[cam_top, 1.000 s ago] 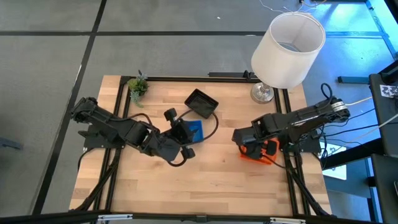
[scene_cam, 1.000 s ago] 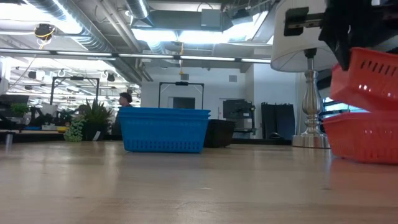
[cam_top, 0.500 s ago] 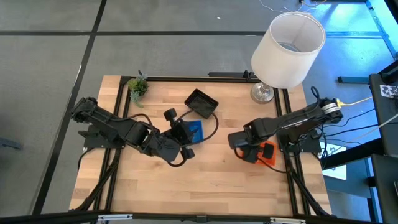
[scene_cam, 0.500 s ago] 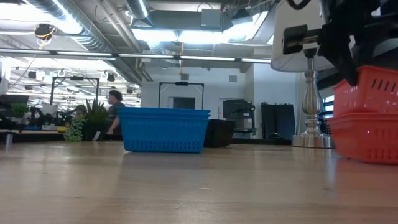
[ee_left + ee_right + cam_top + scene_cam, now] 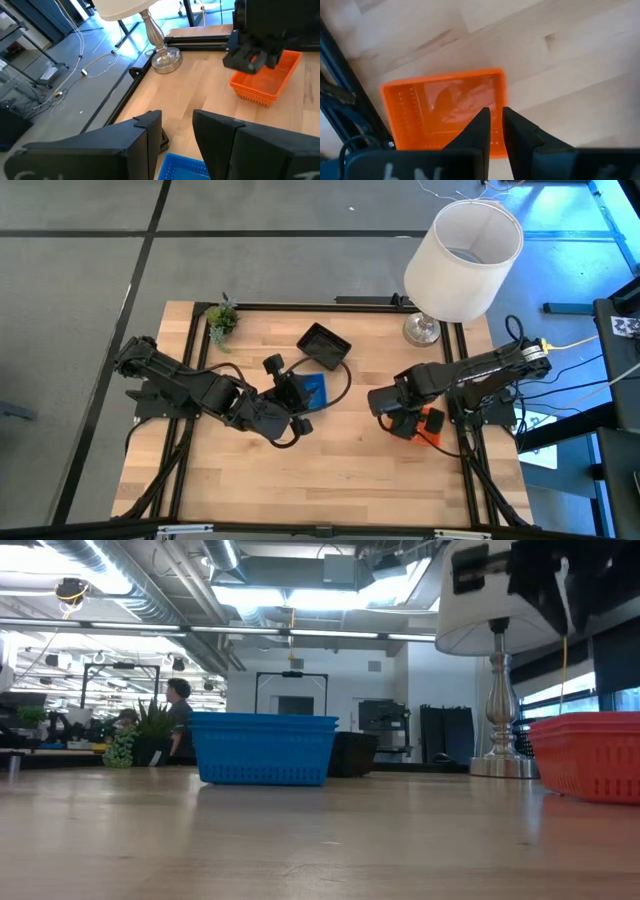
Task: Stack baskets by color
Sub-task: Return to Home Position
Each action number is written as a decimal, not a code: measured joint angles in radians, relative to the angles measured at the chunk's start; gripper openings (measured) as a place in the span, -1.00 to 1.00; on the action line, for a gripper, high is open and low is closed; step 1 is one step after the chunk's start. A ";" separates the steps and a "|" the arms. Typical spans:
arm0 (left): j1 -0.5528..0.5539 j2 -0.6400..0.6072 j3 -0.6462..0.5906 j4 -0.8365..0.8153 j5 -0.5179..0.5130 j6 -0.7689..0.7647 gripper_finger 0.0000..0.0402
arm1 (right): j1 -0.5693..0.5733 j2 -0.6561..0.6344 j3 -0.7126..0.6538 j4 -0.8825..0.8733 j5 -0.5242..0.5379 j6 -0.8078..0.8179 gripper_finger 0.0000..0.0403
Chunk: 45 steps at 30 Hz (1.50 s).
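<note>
orange baskets (image 5: 440, 100) now sit nested flat at the right side of the table (image 5: 350, 480). a second ago the top one hung tilted in the right gripper (image 5: 492, 112), which has lifted off, fingers nearly together, empty. sorting looks done. left gripper (image 5: 177, 117) unmoved over blue baskets (image 5: 262, 748), fingers slightly apart, empty.

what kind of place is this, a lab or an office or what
Probably a robotics lab in an open industrial hall: exposed ceiling ducts, two robot arms on a framed wooden table, and loose cables lying beside it.
</note>
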 joint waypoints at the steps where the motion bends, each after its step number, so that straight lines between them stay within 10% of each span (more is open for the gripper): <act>1: 0.000 0.000 0.000 -0.004 0.000 0.000 -0.49 | 0.000 0.000 0.027 -0.012 0.000 0.014 -0.75; 18: -0.158 0.000 0.000 -0.206 0.140 0.134 -0.48 | 0.056 -0.005 0.638 -0.194 0.154 0.592 -0.99; 23: -0.206 -0.015 -0.001 -0.364 0.040 0.001 -0.58 | 0.056 -0.085 0.697 -0.225 0.198 0.690 -0.99; 35: -0.338 -0.271 -0.019 -0.631 0.157 -0.337 -1.00 | 0.055 -0.465 0.405 0.028 0.296 0.872 -1.00; 45: -0.505 -0.652 -0.347 -0.171 0.211 -0.228 -1.00 | 0.055 -0.776 -0.039 0.364 0.195 0.995 -1.00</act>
